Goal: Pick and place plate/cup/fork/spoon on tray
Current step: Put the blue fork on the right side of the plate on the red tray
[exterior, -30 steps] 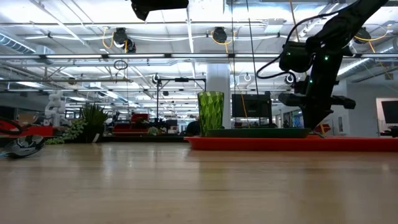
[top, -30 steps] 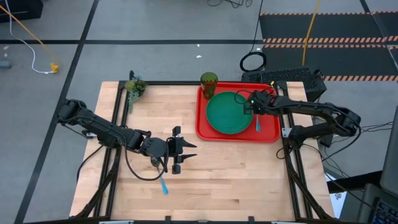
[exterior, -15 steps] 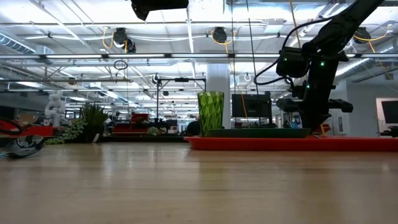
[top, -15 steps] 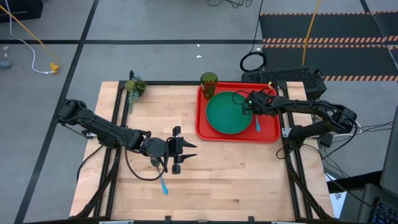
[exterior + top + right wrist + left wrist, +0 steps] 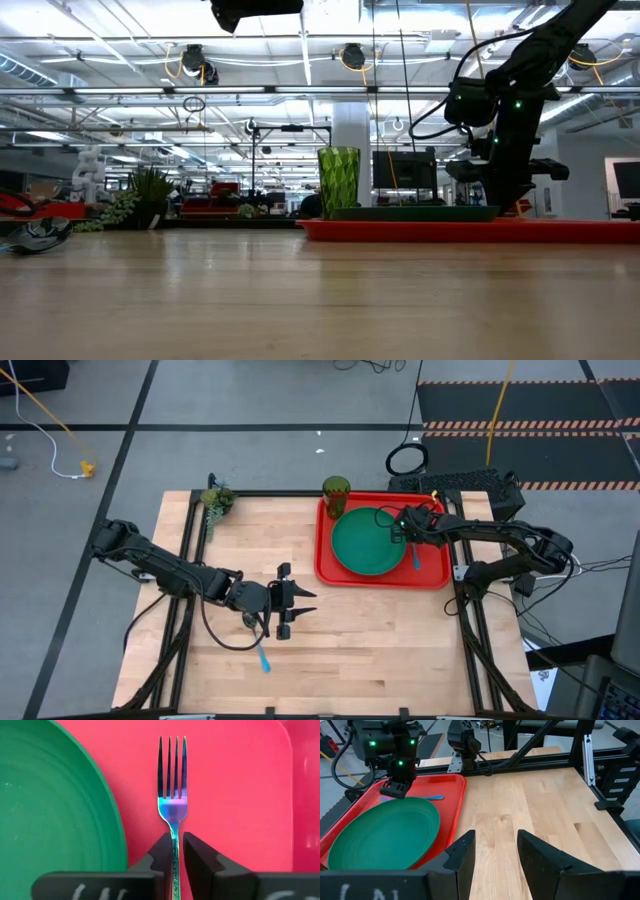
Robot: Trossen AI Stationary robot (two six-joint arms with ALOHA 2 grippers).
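The red tray lies at the table's far right with the green plate on it. The olive cup stands at the tray's far left corner. The fork lies on the tray beside the plate, its blue handle pointing toward the near edge. My right gripper points down over the fork's neck, its fingers a narrow gap apart. The spoon lies on the wood near my left gripper, which hangs open above the table's middle. My right gripper's fingers stand close on either side of the fork's neck, coming slanting down from above and lying across it. The fork lies flat on the tray, tines toward the far side. Whether the fingers touch it, I cannot tell.
A small green plant clump sits at the table's far left corner. Bare wood stretches between the spoon and the tray. Dark frame rails run along the table's edges.
My right gripper has sunk a little toward the tray beside the plate, with the fork under it, and has then kept still.
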